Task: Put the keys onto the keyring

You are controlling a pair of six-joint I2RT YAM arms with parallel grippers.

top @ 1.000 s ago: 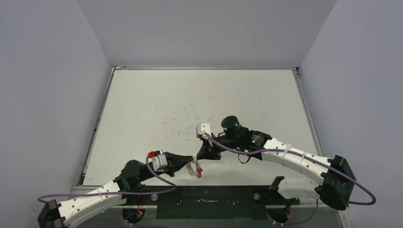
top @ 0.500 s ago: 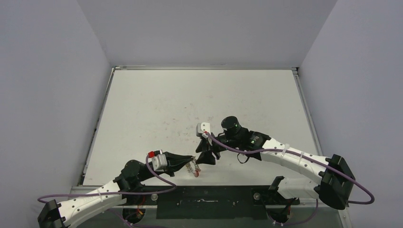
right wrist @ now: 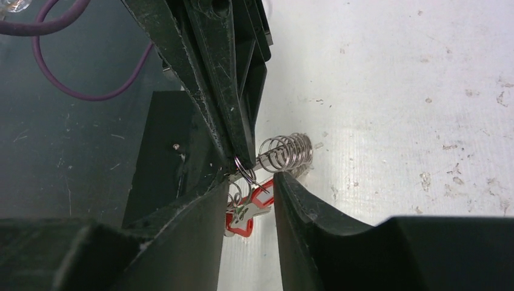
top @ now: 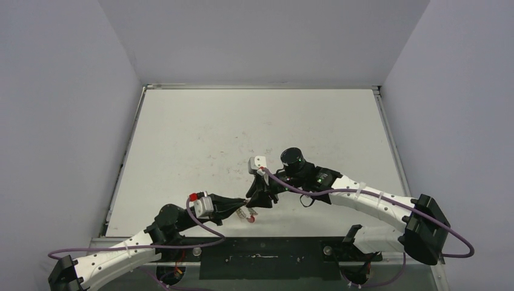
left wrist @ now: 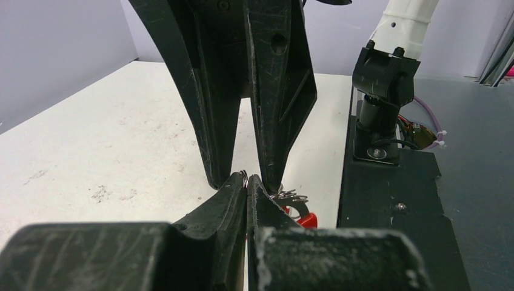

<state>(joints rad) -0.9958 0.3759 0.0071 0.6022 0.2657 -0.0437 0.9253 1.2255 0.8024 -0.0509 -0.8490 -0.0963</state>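
My left gripper [left wrist: 247, 177] is shut on the thin wire keyring [left wrist: 244, 175], well above the table's near edge [top: 241, 210]. In the right wrist view the keyring [right wrist: 243, 167] is pinched at the left fingertips, with a coil of silver wire loops [right wrist: 286, 151] beside it. A small silver key [right wrist: 247, 212] and a red plastic tag [right wrist: 239, 225] hang below. My right gripper [right wrist: 251, 182] is open. Its fingers straddle the wire ring from the other side and stand just past the left fingertips [top: 253, 203]. The red tag also shows in the left wrist view [left wrist: 305, 219].
The dark mounting plate [left wrist: 394, 194] with the right arm's base [left wrist: 385, 91] lies just to the right of the grippers. The white table [top: 242, 133] stretches away behind them. A purple cable [right wrist: 66, 66] loops over the plate.
My right gripper has moved left, closing in on the left fingertips. My left gripper has not moved, still holding the keyring.
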